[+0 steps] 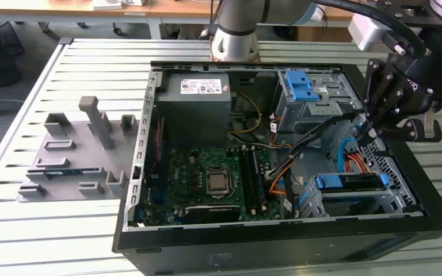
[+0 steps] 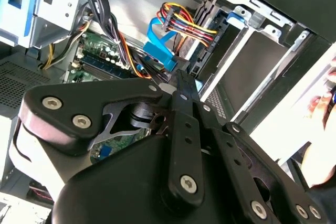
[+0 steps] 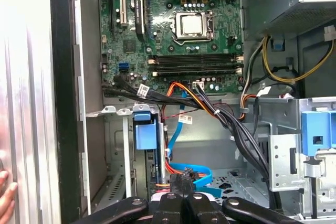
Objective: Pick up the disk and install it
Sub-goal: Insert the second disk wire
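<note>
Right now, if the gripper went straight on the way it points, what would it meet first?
Most likely the blue flat cable and its black connector, just ahead of the gripper, though depth is unclear.

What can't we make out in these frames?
1. Disk: in the exterior view, the bay frame covers its lower part, so its seating is unclear.
2. Motherboard: in the second wrist view, the claw body blocks most of it.
3. Hand: in the first wrist view, cut off by the picture's edge.

Matt black metal gripper (image 1: 396,123), bare grey sheet-metal computer case (image 1: 150,115), ribbed brushed-metal surface (image 1: 44,241), blue plastic latch tabs (image 1: 301,86)
</note>
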Tool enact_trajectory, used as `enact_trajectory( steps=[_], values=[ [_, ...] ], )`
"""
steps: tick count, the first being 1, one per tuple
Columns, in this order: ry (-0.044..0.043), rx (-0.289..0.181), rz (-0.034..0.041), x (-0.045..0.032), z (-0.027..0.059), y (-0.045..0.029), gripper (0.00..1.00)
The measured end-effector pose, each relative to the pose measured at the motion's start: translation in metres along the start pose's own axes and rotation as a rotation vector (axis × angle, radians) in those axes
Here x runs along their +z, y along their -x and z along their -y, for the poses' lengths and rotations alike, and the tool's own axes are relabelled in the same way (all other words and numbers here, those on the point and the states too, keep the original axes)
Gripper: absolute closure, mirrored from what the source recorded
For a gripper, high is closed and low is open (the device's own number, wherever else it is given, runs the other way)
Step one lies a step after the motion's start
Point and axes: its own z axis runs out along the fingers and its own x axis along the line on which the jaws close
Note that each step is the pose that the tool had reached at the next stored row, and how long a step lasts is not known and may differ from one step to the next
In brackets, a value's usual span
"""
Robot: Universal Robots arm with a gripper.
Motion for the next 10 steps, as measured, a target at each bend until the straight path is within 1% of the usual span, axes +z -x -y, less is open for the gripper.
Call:
enact_trajectory(
  steps=[4,5,6,9,10],
  values=[
    [-0.0003,0.000,-0.0059,0.0001,-0.0005,0.0064,0.89],
    [-0.0004,0.001,-0.0070,0.0002,-0.0006,0.0077,0.82],
    [-0.0005,0.001,-0.0083,0.0002,-0.0006,0.0085,0.82],
    [-0.0010,0.001,-0.0153,0.0003,-0.0008,0.0104,0.81],
    [-0.0014,0.001,-0.0196,0.0004,-0.0008,0.0111,0.81]
  ],
)
